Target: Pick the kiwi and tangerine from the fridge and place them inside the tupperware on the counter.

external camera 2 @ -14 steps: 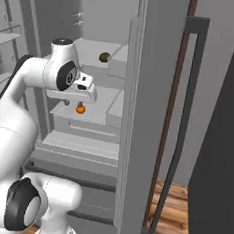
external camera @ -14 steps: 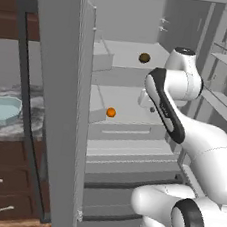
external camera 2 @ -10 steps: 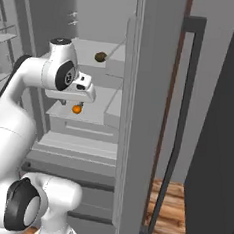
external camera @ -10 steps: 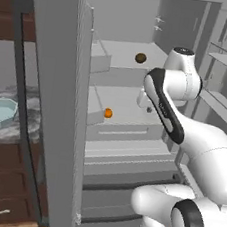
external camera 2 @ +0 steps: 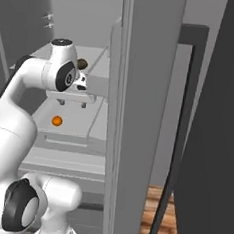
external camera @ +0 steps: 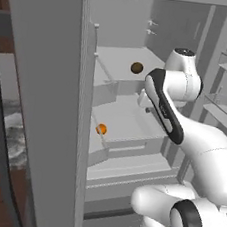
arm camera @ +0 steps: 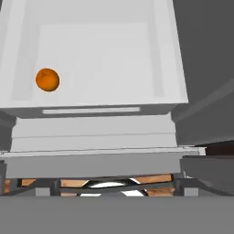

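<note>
You're reaching into the fridge (external camera: pixel 46 102), first pick not yet made. Tangerine (arm camera: pixel 47 79) is sitting on the lower shelf, kiwi (external camera: pixel 136 67) on the shelf above. Gripper state: open, empty. Next: lower toward tangerine w/ fingers spread.

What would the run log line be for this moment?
tool: inside fridge, holding nothing | kiwi: upper shelf | tangerine: lower shelf, untouched | tupperware: no fruit moved yet
</note>
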Controlling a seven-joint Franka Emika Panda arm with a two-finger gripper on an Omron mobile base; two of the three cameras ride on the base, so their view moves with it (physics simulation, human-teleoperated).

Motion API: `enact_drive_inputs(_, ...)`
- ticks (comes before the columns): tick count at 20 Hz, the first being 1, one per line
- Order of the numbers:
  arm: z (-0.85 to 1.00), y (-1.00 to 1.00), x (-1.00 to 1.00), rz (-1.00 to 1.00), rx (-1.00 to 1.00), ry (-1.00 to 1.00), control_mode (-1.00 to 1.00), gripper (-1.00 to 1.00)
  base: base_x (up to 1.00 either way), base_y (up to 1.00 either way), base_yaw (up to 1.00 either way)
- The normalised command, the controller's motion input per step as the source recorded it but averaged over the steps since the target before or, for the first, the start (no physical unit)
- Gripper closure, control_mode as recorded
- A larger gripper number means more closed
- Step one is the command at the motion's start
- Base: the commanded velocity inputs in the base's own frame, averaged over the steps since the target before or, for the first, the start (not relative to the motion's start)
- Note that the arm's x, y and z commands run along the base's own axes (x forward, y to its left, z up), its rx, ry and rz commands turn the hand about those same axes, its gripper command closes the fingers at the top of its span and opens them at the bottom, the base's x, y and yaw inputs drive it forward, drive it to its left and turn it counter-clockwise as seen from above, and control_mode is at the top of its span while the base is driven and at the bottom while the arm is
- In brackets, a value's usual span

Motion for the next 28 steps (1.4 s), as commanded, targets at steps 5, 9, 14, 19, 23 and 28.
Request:
enact_drive_inputs(5,0.0,0.0,0.0,0.0,0.0,0.0,1.0,-1.0,0.45,0.0,0.39)
enact_drive_inputs(9,0.0,0.0,0.0,0.0,0.0,0.0,1.0,-1.0,0.61,0.0,0.31)
enact_drive_inputs(14,0.0,0.0,0.0,0.0,0.0,0.0,1.0,-1.0,0.62,0.0,0.02)
enact_drive_inputs(19,-0.11,0.0,0.0,0.0,0.0,0.0,-1.0,-1.0,0.07,0.0,0.0)
enact_drive_inputs(23,-0.84,0.23,-0.16,-0.01,0.0,0.0,-1.0,-1.0,0.0,0.0,0.0)
enact_drive_inputs(28,-0.63,0.46,0.09,-0.02,0.0,0.0,-1.0,-1.0,0.0,0.0,0.0)
